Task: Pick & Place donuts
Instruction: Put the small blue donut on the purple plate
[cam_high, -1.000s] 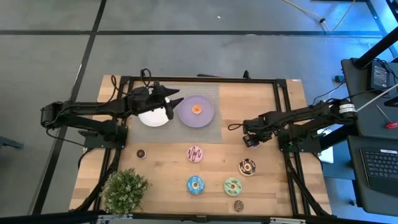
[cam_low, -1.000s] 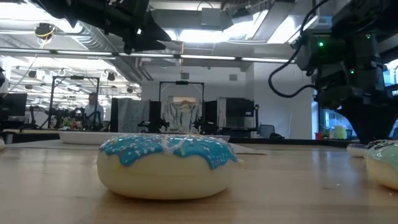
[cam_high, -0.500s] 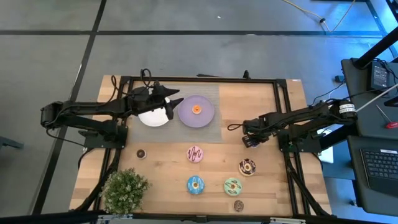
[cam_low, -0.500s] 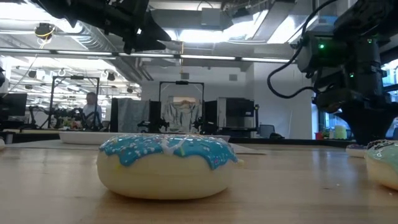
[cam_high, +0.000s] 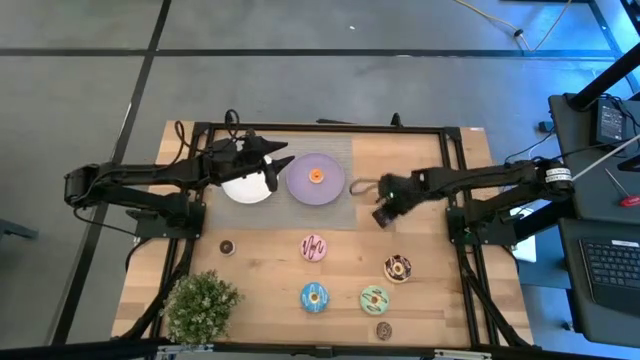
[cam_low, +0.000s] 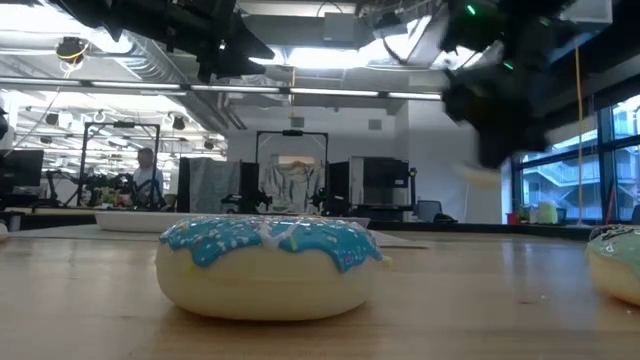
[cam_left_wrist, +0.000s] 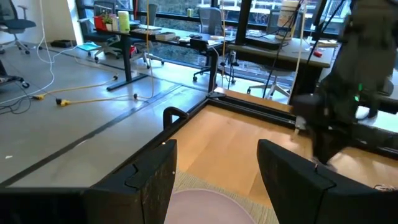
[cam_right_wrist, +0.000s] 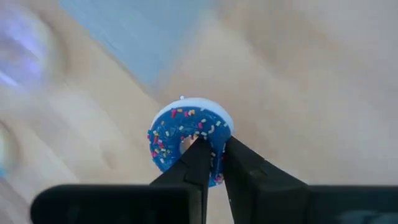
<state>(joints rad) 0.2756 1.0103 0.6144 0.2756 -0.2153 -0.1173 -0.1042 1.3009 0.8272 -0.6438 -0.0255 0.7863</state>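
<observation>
Since half a second ago the right arm has swung across the table toward the lilac plate; the left arm has not shifted.

- Right gripper (cam_right_wrist: 214, 149): fingers pinch the rim of a small blue sprinkled donut (cam_right_wrist: 171, 134) with a white underside, one finger through or against its hole. Held clear of the wood. From above, this gripper (cam_high: 385, 212) hangs just beside the lilac plate (cam_high: 330, 188); the held donut cannot be made out there.
- Beyond those fingers: orange mini donut (cam_high: 316, 176) at the plate's centre. Pink donut (cam_high: 314, 247) near, chocolate donut (cam_high: 398, 267) near on the other side. Farther out lie the big blue donut (cam_high: 314, 296), green donut (cam_high: 375, 298) and a dark mini (cam_high: 383, 330) at the table's edge.
- Left gripper (cam_left_wrist: 217, 180): fingers (cam_left_wrist: 152, 180) spread wide, holding nothing, lilac plate edge showing between them. From above it hovers at the white plate (cam_high: 245, 188).
- Well apart from both: brown mini (cam_high: 227, 246) and potted plant (cam_high: 200, 305).
</observation>
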